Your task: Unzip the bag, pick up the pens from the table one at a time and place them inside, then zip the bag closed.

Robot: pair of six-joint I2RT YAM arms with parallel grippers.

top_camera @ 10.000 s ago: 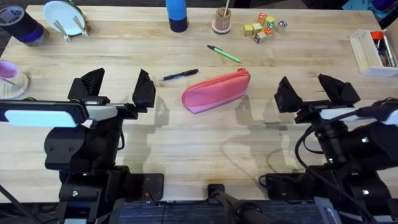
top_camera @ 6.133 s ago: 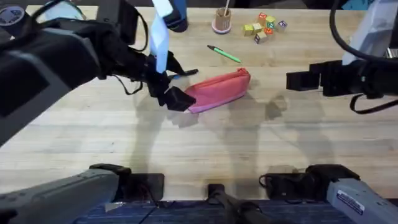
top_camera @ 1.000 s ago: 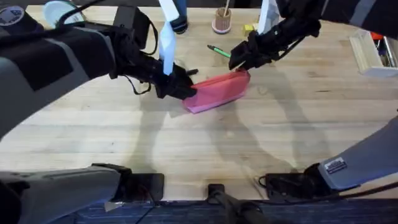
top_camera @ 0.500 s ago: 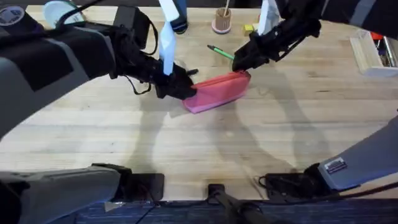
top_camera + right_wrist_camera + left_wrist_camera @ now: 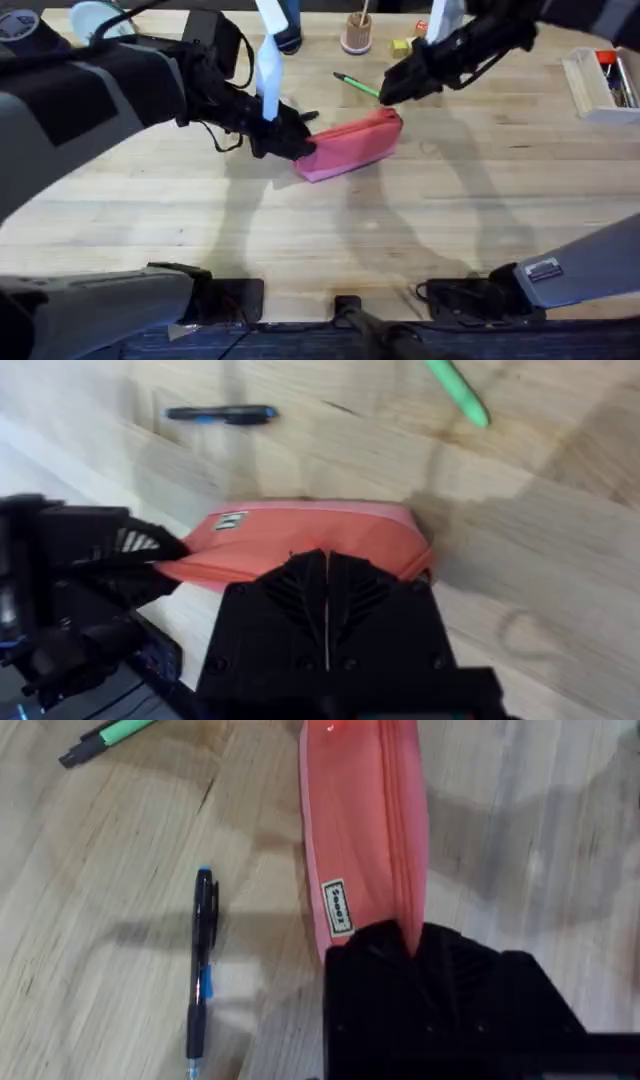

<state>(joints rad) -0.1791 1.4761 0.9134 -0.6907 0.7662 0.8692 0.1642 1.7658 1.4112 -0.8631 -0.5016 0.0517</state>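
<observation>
2 grippers are at the bag (image 5: 350, 144): left gripper (image 5: 296, 146) clamped on its end, right gripper (image 5: 388, 92) clenched empty above; the zipper pull may be missed.

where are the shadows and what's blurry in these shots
Overhead: soft arm shadows fall across the table below the bag; the left arm near the camera looks large and blurred. Left wrist: a faint shadow lies beside the black pen, and the left claw is a dark mass at the bag's end. Right wrist: the right claw is dark, with a shadow past the bag.
</observation>
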